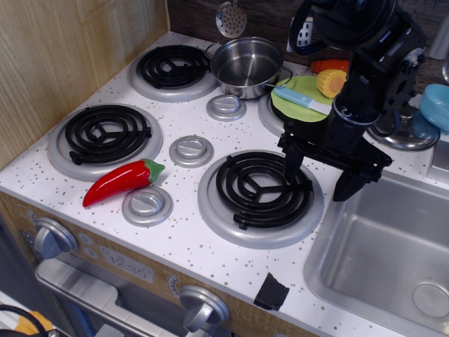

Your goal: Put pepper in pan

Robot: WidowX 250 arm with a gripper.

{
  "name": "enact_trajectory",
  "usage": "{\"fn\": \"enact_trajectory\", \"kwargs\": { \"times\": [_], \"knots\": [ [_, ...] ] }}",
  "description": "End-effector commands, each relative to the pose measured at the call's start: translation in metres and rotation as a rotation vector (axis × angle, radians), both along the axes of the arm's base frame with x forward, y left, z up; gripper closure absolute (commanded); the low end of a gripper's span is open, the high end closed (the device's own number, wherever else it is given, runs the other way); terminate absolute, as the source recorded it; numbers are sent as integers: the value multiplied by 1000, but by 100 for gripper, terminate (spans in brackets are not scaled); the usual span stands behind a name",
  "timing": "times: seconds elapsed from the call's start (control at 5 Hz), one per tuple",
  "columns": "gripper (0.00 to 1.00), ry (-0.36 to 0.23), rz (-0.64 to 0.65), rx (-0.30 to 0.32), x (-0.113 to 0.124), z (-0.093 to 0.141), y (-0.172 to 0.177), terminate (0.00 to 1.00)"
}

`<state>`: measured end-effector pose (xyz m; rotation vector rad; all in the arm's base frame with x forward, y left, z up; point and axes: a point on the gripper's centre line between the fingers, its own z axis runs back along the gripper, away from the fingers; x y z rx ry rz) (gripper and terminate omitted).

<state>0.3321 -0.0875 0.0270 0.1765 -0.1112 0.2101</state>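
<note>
The red toy pepper (121, 180) with a green stem cap lies flat on the white stove top at the front left, between the front-left burner and a silver knob. The steel pan (246, 65) stands empty and upright at the back, between the two rear burners. My gripper (320, 175) is open and empty, its black fingers pointing down over the right edge of the front-right burner (261, 189). It is far to the right of the pepper and in front of the pan.
A green plate (303, 100) with a blue knife and a yellow corn piece sits behind the gripper. An orange toy (328, 66) lies behind it. A steel lid (405, 132) and a blue bowl (435, 105) are at the right. The sink (386, 253) is at the front right.
</note>
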Motion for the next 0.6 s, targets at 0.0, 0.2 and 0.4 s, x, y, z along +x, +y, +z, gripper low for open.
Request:
{"fn": "enact_trajectory", "kwargs": {
  "times": [0.0,0.2,0.4],
  "knots": [
    [0,0,0,0,0,0,0,0],
    [0,79,-62,88,-21,32,37,0],
    [0,135,-126,176,-44,49,73,0]
  ]
}}
